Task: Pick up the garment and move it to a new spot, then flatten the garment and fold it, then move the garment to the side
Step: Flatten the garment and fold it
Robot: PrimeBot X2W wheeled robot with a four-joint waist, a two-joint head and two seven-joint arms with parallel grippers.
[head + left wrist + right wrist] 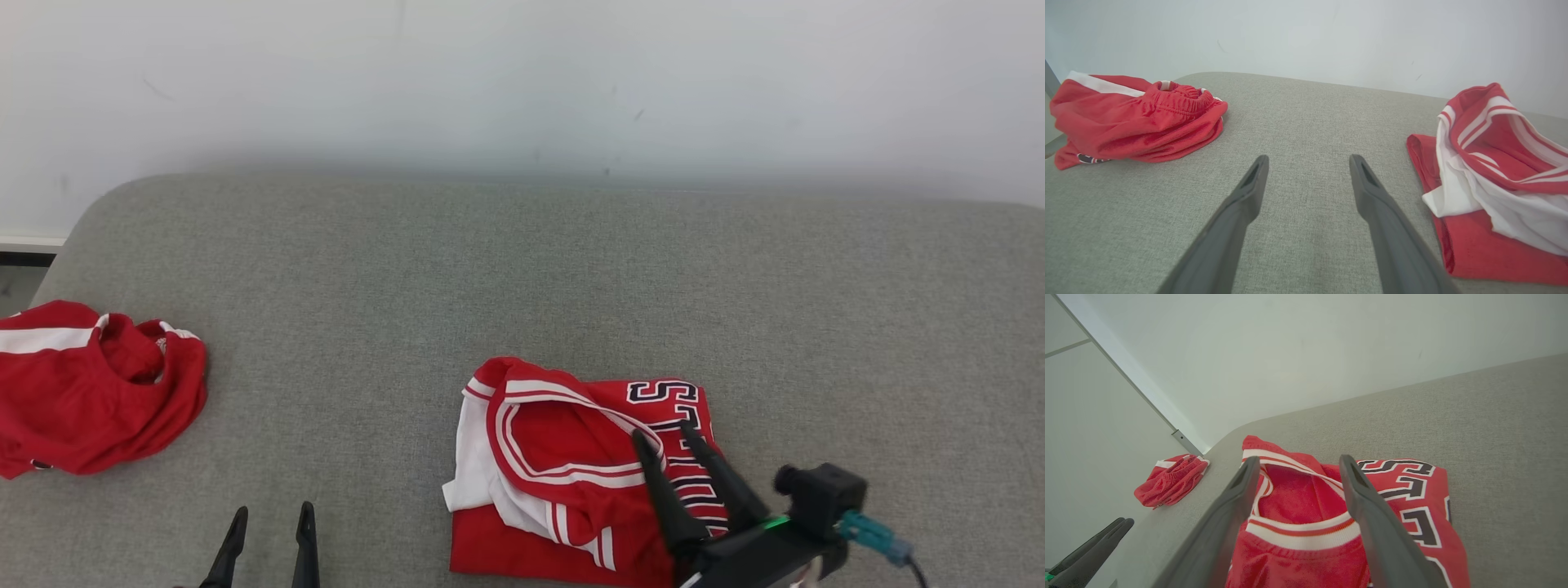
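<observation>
The garment [571,465] is a red jersey with white trim and black-and-white lettering, lying folded in a rough bundle on the grey cushion at the lower middle of the head view; it also shows at the right of the left wrist view [1498,179] and under my right fingers [1306,502]. My right gripper [663,435] hovers over the jersey's right part, open, holding nothing. My left gripper [272,514] stands open at the lower left, over bare cushion [1306,161], left of the jersey.
A second red garment, shorts with a white stripe [90,384], lies bunched at the cushion's left edge [1135,118]. A white wall [522,82] runs behind the grey cushion [571,269], whose wide far and right areas are bare fabric.
</observation>
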